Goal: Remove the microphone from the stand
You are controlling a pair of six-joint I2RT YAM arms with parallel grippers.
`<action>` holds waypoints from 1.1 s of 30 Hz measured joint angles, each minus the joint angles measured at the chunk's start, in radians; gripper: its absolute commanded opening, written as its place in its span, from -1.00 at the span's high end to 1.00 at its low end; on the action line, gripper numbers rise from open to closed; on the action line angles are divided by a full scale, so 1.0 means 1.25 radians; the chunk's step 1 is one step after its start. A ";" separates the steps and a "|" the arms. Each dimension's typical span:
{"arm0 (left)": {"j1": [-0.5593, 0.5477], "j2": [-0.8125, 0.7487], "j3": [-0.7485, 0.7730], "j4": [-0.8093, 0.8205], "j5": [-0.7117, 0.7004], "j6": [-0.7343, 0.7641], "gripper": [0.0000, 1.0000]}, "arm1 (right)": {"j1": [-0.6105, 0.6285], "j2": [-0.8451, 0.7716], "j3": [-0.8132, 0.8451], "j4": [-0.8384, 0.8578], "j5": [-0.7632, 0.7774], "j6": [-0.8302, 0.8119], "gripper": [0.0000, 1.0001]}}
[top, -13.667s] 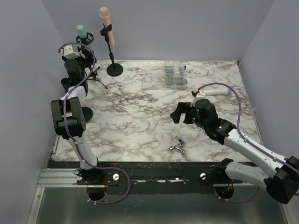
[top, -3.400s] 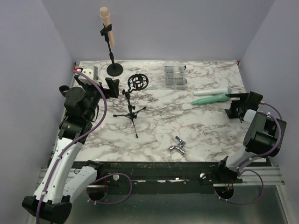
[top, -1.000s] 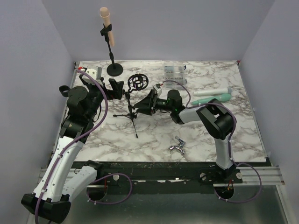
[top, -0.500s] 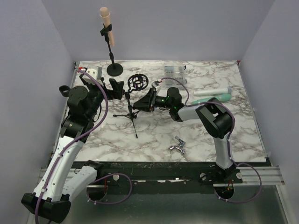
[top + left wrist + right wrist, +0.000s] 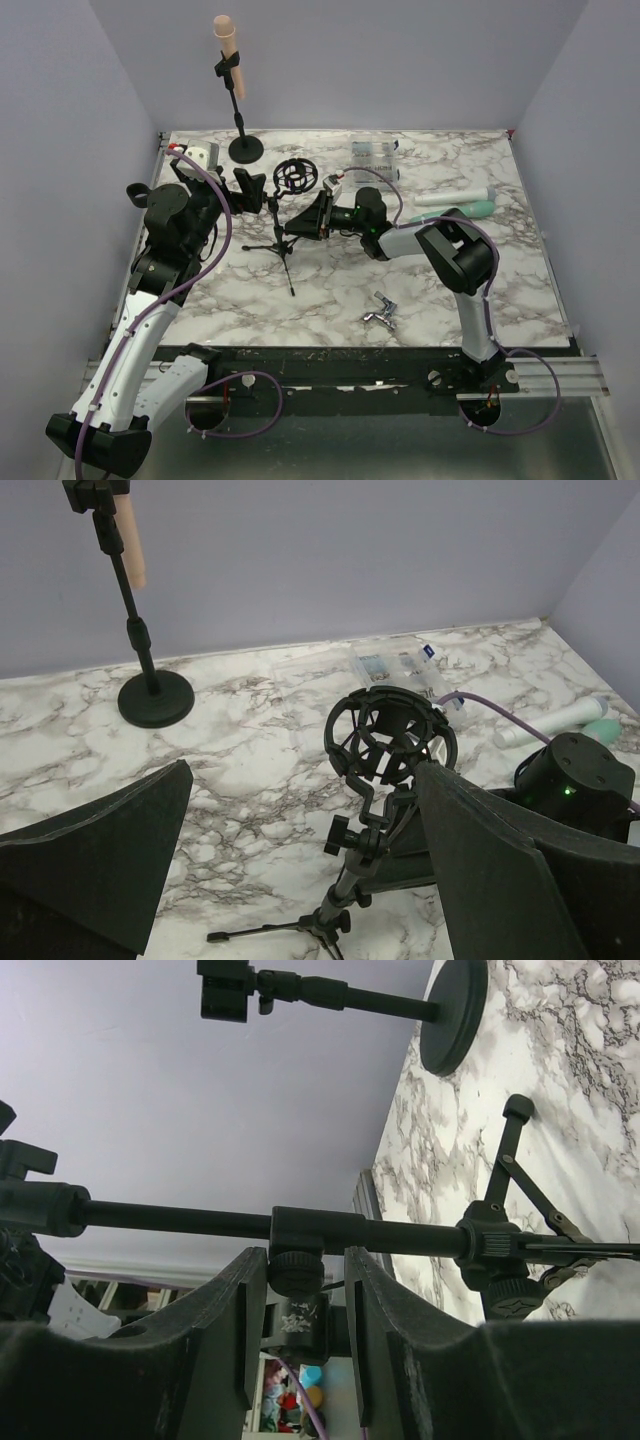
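On the marble counter (image 5: 330, 290), your right end effector (image 5: 300, 1260) brackets the pole of the tripod stand (image 5: 281, 245), jaws narrow; whether it pinches, you cannot tell. Your left end effector (image 5: 300, 780) gapes wide. The peach microphone (image 5: 227, 38) sits clipped in the round-base stand (image 5: 240, 115) at the back. Pull sideways and the light tripod may topple.

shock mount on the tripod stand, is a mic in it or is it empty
Empty. The shock mount holds only its own black bands inside its ring; the teal microphone lies on the table further right.
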 measured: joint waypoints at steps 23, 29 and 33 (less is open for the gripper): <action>0.000 0.004 0.000 0.000 0.000 0.000 -0.97 | 0.020 -0.006 -0.034 -0.041 0.088 -0.205 0.99; 0.000 0.008 0.000 0.000 0.000 0.000 -0.97 | 0.024 -0.015 -0.086 -0.010 0.111 -0.205 0.11; 0.000 0.009 0.000 -0.001 0.000 0.000 -0.97 | 0.024 -0.018 -0.112 0.047 0.119 -0.144 -0.10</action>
